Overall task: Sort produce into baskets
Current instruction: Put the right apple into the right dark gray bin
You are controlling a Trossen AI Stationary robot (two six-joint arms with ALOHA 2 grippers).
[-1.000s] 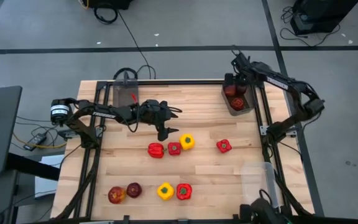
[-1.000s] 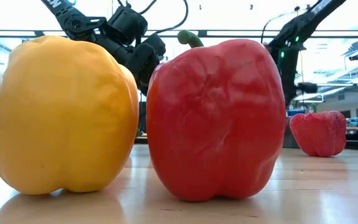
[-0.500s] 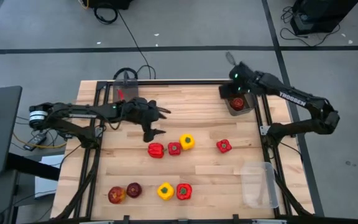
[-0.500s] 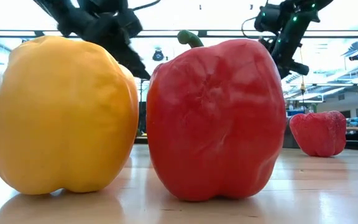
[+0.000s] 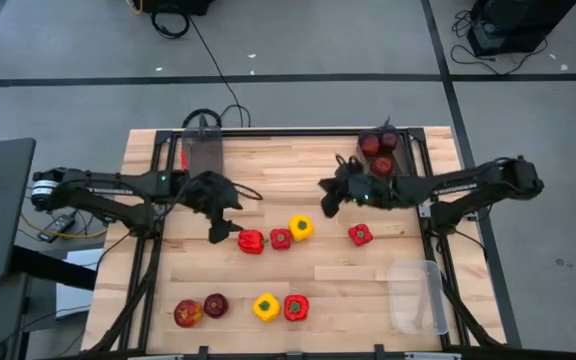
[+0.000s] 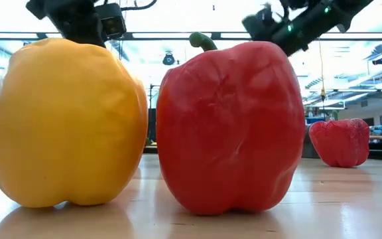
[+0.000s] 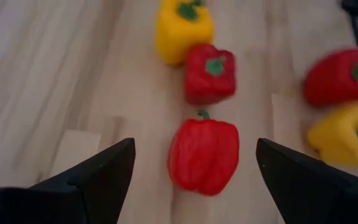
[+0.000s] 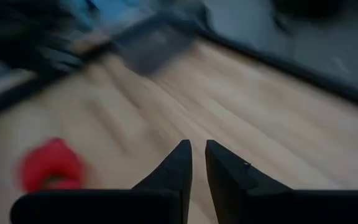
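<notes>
My left gripper [image 5: 223, 232] is open and well above the table, just left of a red pepper [image 5: 251, 241]. In the left wrist view its fingers stand on either side of that pepper [image 7: 204, 155] without touching it. Beyond the pepper lie a small red pepper [image 5: 281, 238] and a yellow pepper [image 5: 300, 228]. My right gripper [image 5: 326, 200] is shut and empty above the table's middle, also seen in its wrist view [image 8: 197, 155]. Another red pepper [image 5: 360, 235] lies to its near right. Some of the produce rests on the table.
A grey bin [image 5: 204, 152] stands at the far left. A grey bin [image 5: 380, 178] holding dark-red apples stands at the far right. A clear bin [image 5: 417, 297] stands at the near right. Two apples [image 5: 200, 309], a yellow pepper [image 5: 266, 307] and a red pepper [image 5: 296, 307] lie near the front edge.
My left gripper has gone toward the table's left and near edges. My right gripper has left the far right bin and swung toward the table's middle and near side.
</notes>
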